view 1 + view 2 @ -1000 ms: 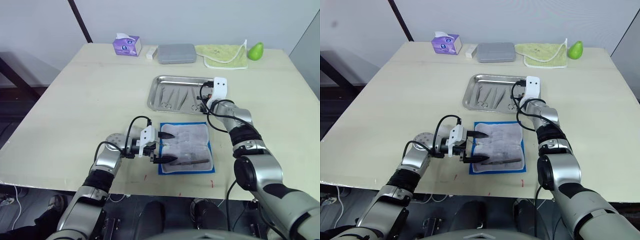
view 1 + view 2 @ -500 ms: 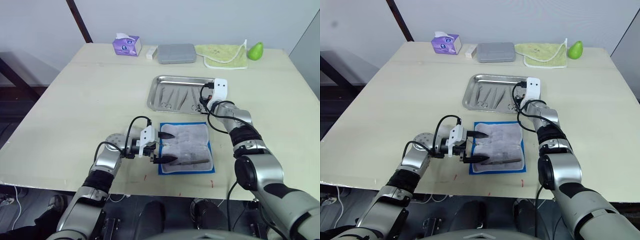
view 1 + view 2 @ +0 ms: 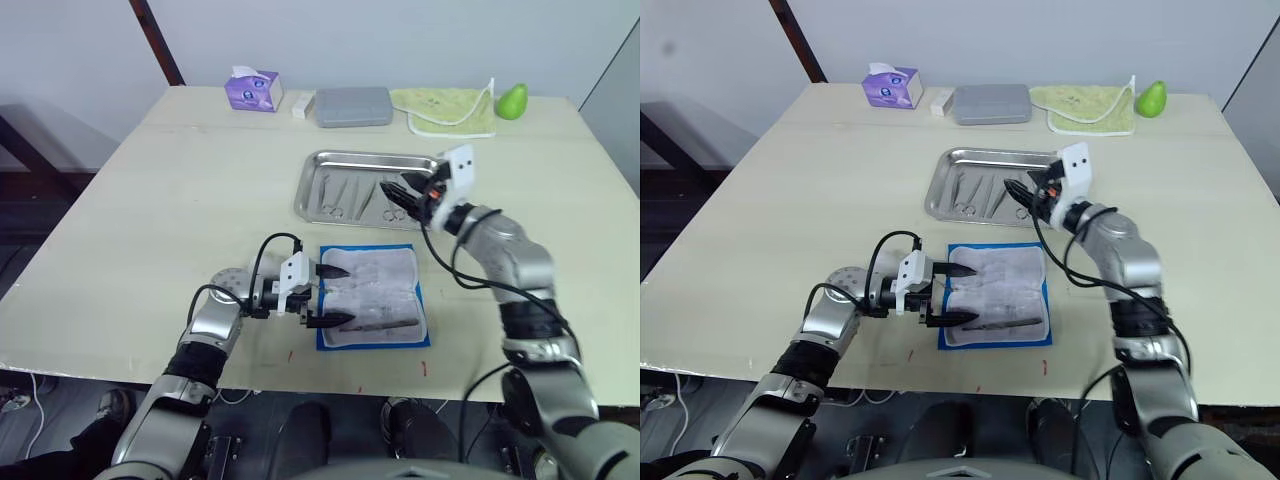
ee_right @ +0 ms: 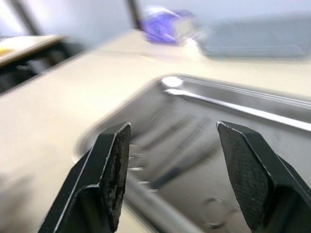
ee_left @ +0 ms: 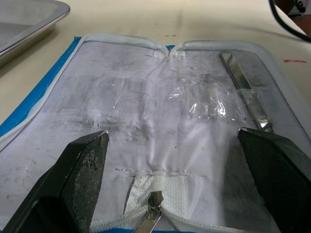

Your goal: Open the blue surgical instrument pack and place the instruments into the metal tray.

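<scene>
Right gripper (image 3: 398, 189), fingers apart and empty, hovers over the tray's (image 3: 312, 176) right end; left gripper (image 3: 332, 296), apart, straddles the opened pack's (image 3: 422, 318) left edge.

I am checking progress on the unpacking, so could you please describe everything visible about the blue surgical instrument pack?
The blue surgical instrument pack lies opened flat on the table's near edge, in front of the metal tray. Its blue border frames a whitish, clear-plastic lining edged by a zipper. One silvery instrument remains tucked under the plastic. The left gripper, open, rests over its left edge.
</scene>
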